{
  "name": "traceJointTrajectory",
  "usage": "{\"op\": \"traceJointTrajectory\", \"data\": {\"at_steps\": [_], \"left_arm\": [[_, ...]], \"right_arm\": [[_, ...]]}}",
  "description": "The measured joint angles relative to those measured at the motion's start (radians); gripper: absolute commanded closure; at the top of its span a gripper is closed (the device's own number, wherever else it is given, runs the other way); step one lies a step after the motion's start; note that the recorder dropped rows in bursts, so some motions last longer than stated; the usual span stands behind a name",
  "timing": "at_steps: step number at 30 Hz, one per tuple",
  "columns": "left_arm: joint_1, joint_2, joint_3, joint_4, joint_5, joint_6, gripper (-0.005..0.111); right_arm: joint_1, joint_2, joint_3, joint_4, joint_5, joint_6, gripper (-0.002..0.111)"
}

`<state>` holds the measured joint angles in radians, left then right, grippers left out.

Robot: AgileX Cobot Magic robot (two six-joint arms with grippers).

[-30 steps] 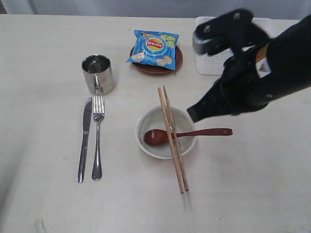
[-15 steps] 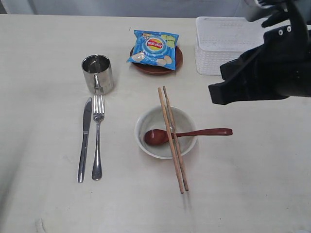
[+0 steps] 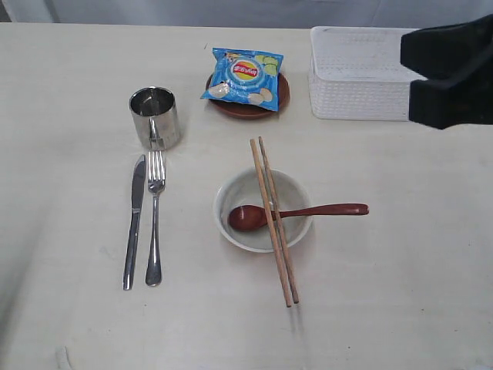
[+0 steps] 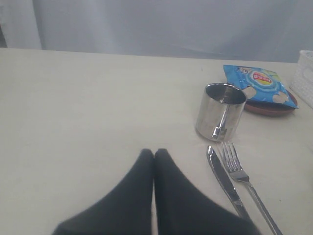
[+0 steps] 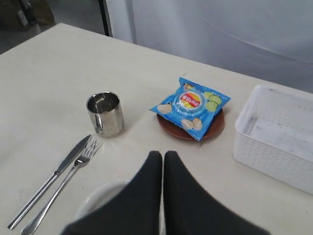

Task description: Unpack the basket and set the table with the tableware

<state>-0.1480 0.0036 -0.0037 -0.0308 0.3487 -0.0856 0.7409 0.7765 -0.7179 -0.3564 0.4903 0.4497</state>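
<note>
Exterior view: right arm [image 3: 454, 77], cut by the frame edge, covers the basket [image 3: 354, 73] at its right end; its gripper can't be made out; chopsticks [image 3: 271, 208] lie across the bowl [image 3: 237, 193], spoon [image 3: 323, 210] in it. Left wrist: left gripper [image 4: 153, 152] pinched together, holding nothing, over the surface [image 4: 73, 107]; knife [image 4: 222, 178] and fork [image 4: 239, 169] run off frame. Right wrist: right gripper [image 5: 163, 154] pressed together, empty; bowl mostly hidden behind it.

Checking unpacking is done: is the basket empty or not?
Empty as far as visible: the basket shows a bare floor in the right wrist view; one end is cropped.
</note>
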Motion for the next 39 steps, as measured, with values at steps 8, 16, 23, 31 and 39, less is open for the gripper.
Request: {"op": "traceJointTrajectory", "data": {"at_steps": [8,16,23,31,39], "left_arm": [[0.0,0.0,0.0,0.0,0.0,0.0,0.107],[0.0,0.0,0.0,0.0,0.0,0.0,0.107],[0.0,0.0,0.0,0.0,0.0,0.0,0.107],[0.0,0.0,0.0,0.0,0.0,0.0,0.107],[0.0,0.0,0.0,0.0,0.0,0.0,0.107]], "right_arm": [[0.0,0.0,0.006,-0.017,0.147,0.072,0.106],[0.0,-0.04,0.006,-0.28,0.163,0.272,0.106],[0.0,-0.102,0.006,-0.335,0.142,0.34,0.106],[0.0,-0.127,0.006,-0.335,0.137,0.346,0.106],[-0.019,-0.147,0.01,-0.469,0.139,0.249,0.106]]}}
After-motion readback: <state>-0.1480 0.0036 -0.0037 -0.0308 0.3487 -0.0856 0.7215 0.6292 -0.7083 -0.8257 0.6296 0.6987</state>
